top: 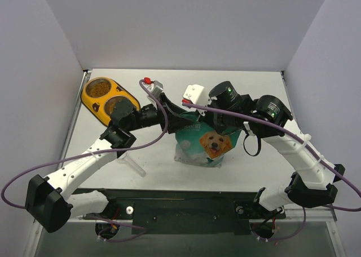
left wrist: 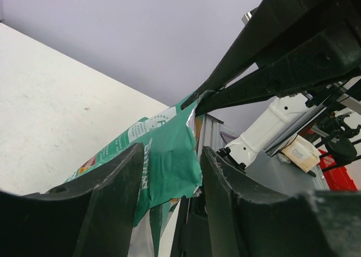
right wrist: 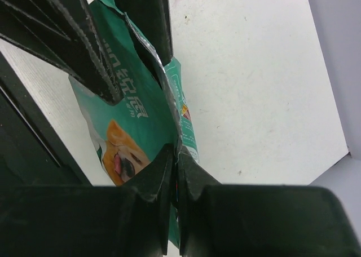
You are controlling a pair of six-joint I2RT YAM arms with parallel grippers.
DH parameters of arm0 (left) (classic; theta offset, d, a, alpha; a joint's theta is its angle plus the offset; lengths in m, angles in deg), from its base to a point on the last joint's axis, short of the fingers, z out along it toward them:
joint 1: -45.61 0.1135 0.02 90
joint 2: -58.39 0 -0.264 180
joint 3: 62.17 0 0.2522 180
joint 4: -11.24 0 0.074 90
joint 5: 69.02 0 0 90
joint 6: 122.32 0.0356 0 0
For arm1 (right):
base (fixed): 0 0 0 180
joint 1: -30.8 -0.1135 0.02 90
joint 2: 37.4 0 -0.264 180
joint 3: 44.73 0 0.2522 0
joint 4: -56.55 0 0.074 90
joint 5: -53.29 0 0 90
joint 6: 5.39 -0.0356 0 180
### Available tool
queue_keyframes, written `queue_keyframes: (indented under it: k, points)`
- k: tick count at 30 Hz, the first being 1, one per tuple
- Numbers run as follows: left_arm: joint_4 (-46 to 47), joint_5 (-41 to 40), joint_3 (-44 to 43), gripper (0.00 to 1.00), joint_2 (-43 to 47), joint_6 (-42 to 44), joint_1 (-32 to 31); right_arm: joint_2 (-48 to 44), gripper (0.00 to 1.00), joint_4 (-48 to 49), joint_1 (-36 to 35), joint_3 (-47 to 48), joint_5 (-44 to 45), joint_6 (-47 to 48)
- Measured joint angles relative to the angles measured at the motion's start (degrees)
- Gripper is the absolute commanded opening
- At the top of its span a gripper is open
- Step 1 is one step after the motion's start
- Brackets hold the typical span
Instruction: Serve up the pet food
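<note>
The teal-and-white pet food pouch point(top: 206, 144) with a dog's face stands mid-table, top edge torn. My right gripper point(right wrist: 176, 155) is shut on the pouch's point(right wrist: 132, 107) upper edge, seen from above at the right gripper point(top: 201, 122). My left gripper point(left wrist: 172, 178) is open, and the torn green flap of the pouch point(left wrist: 169, 161) hangs loose between its fingers point(left wrist: 113, 200); from above the left gripper point(top: 180, 117) meets the pouch top from the left. Brown pet food point(top: 100, 88) fills both bowls of the yellow feeder point(top: 90, 102) at the back left.
A clear plastic scoop point(top: 133, 164) lies on the table left of the pouch, under the left arm. Purple cables loop over both arms. White walls close the back and sides, and a black rail runs along the near edge.
</note>
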Motion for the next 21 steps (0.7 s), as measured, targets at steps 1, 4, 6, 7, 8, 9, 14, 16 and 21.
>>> queue_keyframes:
  k: [1,4,6,7,8,9,14,16,21]
  points:
    - [0.37,0.28,-0.09,0.41,-0.52,0.26,-0.15,0.33,0.01,-0.09,0.44,0.33,-0.5,-0.17]
    - [0.57,0.26,-0.11,0.27,-1.16,1.79,-0.11,0.57,0.29,-0.15,1.31,0.5,-1.4,-0.92]
    - [0.39,0.81,-0.39,0.27,-1.2,3.02,-0.13,0.52,0.33,-0.09,1.31,0.48,-1.25,-1.2]
    - [0.31,1.22,-0.55,0.29,-1.2,3.3,-0.13,0.44,0.34,0.11,1.27,0.17,-1.09,-1.18]
    - [0.24,1.55,-0.68,0.33,-1.2,3.54,-0.11,0.17,0.36,0.24,1.2,-0.48,-0.9,-1.18]
    - [0.11,1.77,-0.72,0.35,-1.2,3.67,-0.11,-0.22,0.38,0.39,1.09,-1.44,-0.46,-1.18]
    - [-0.13,3.76,-0.74,0.5,-0.92,2.6,-0.11,-3.13,0.43,0.94,0.02,-7.08,2.99,-1.16]
    - [-0.5,4.37,-0.74,0.52,-0.55,2.03,-0.11,-4.61,0.46,1.18,-0.04,-8.92,3.96,-1.03]
    - [-0.57,4.92,-0.74,0.54,0.5,1.14,-0.11,-9.09,0.54,1.66,-0.37,-12.2,5.01,-0.61]
